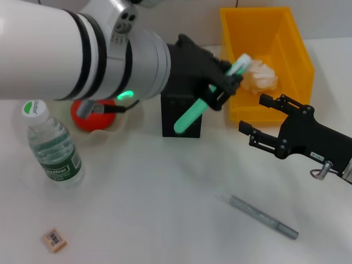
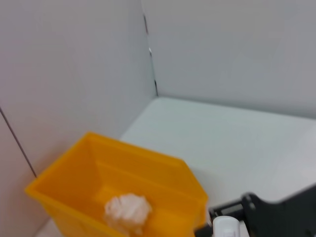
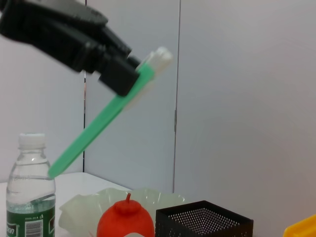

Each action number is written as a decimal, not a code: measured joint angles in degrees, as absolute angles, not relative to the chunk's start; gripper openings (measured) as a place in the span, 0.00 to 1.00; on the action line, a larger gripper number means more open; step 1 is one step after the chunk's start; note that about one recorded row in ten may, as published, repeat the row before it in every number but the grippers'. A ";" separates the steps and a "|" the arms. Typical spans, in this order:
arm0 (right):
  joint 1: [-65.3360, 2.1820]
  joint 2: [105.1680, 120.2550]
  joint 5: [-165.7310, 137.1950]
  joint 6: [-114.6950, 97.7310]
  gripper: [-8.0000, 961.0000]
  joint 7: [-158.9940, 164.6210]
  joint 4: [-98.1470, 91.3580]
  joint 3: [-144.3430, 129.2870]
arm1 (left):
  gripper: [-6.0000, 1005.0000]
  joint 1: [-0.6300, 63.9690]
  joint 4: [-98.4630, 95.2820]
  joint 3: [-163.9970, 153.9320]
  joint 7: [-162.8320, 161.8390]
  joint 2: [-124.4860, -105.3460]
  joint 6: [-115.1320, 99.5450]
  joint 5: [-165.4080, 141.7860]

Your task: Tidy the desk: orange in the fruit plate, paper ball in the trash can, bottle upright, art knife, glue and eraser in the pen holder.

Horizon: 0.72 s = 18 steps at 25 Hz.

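My left gripper [image 1: 223, 82] is shut on the green glue stick [image 1: 192, 113], which has a white cap. It holds the stick tilted in the air above the black mesh pen holder [image 1: 181, 115]. My right gripper [image 1: 252, 114] hovers open and empty in front of the yellow trash can [image 1: 286, 33], where the paper ball [image 1: 261, 77] lies. The orange [image 1: 88, 118] sits in the fruit plate [image 3: 89, 205], largely hidden by my left arm. The bottle [image 1: 55, 151] stands upright at the left. The eraser [image 1: 55, 240] and the grey art knife [image 1: 264, 217] lie on the desk.
A white wall with a corner seam rises behind the desk. My left arm's thick white forearm [image 1: 66, 49] spans the upper left of the head view and covers what lies under it.
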State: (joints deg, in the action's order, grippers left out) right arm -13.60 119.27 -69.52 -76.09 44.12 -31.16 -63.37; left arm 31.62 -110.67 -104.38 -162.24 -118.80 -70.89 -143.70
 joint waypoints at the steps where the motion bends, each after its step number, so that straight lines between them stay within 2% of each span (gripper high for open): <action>1: -13.57 119.27 -69.52 -76.07 0.80 44.12 -31.15 -63.36 | 0.20 31.30 -110.78 -104.26 -162.07 -118.79 -69.99 -143.70; 7: -13.36 119.27 -69.52 -76.03 0.80 44.12 -31.12 -63.37 | 0.20 28.50 -110.91 -103.42 -161.23 -118.75 -63.15 -143.68; 18: -13.27 119.38 -69.52 -76.01 0.80 44.12 -31.08 -62.88 | 0.20 17.43 -109.05 -103.67 -148.97 -118.67 -43.02 -132.23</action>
State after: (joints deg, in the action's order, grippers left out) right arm -13.27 119.38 -69.52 -76.01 44.12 -31.08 -62.88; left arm 17.43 -109.05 -103.67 -148.97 -118.67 -43.02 -132.23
